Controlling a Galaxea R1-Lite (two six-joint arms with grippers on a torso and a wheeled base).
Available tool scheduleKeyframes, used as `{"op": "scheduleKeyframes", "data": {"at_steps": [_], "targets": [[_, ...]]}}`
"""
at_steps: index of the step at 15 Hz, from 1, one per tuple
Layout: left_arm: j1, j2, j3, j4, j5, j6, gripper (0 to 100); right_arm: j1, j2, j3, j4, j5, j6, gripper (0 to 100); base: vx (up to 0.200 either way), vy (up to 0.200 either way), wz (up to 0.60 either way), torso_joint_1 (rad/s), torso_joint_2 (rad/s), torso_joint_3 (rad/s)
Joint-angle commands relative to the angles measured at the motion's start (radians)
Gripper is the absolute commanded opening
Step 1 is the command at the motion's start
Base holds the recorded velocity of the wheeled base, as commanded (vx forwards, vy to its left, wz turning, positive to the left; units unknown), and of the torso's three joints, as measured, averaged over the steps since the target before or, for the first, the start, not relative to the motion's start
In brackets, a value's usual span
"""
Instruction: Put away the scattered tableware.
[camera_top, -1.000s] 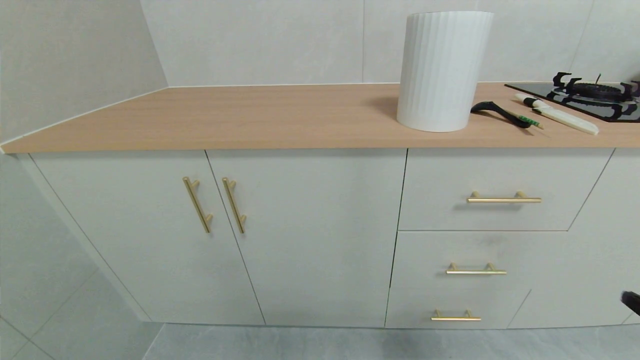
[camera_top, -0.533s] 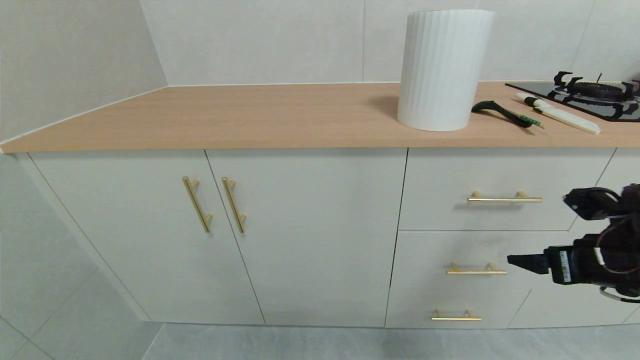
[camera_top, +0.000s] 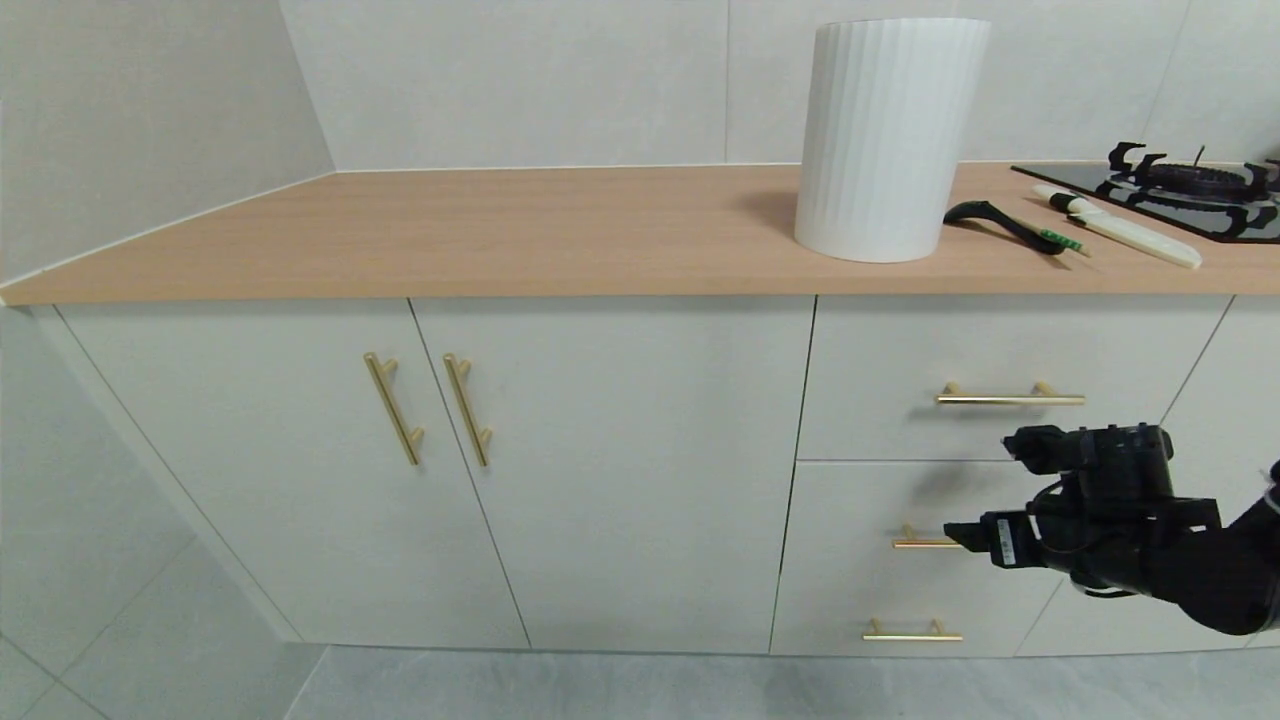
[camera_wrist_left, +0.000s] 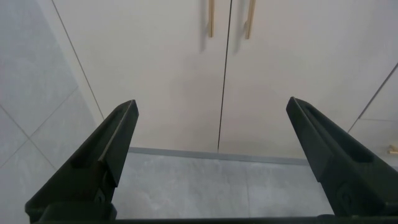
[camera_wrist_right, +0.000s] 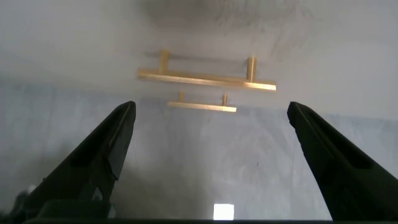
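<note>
Our right gripper (camera_top: 988, 492) hangs wide open and empty in front of the drawer stack. Its fingers are spread and pointed at the middle drawer handle (camera_top: 925, 543), stopping short of it. In the head view the lower finger hides that handle's right end. Our left gripper (camera_wrist_left: 211, 162) is spread just as wide, grasps nothing, and faces the cabinet doors (camera_wrist_left: 280, 81) low near the floor. The tableware lies on the countertop (camera_top: 500, 235), well above the right gripper. A curved black utensil (camera_top: 1000, 225) sits just beside the tall white ribbed container (camera_top: 885, 140), and a long white utensil (camera_top: 1120, 228) lies near the stove (camera_top: 1190, 190). Between the two rests a small green-marked piece (camera_top: 1062, 241), too small for us to identify.
</note>
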Motion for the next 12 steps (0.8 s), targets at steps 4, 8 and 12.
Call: {"op": "scheduleKeyframes", "data": {"at_steps": [4,8,12], "targets": [[0.0,0.0,0.0,0.0,0.001,-0.001,100,0.001,0.296,0.019,-0.339,-0.1,-0.001,100,0.0,0.0,0.0,0.0,0.0,0.0],[0.0,0.0,0.0,0.0,0.001,-0.001,100,0.001,0.344,0.002,-0.397,-0.123,0.0,100,0.0,0.0,0.0,0.0,0.0,0.0],[0.0,0.0,0.0,0.0,0.001,-0.001,100,-0.002,0.359,-0.015,-0.411,-0.125,0.002,100,0.0,0.0,0.0,0.0,0.0,0.0]]}}
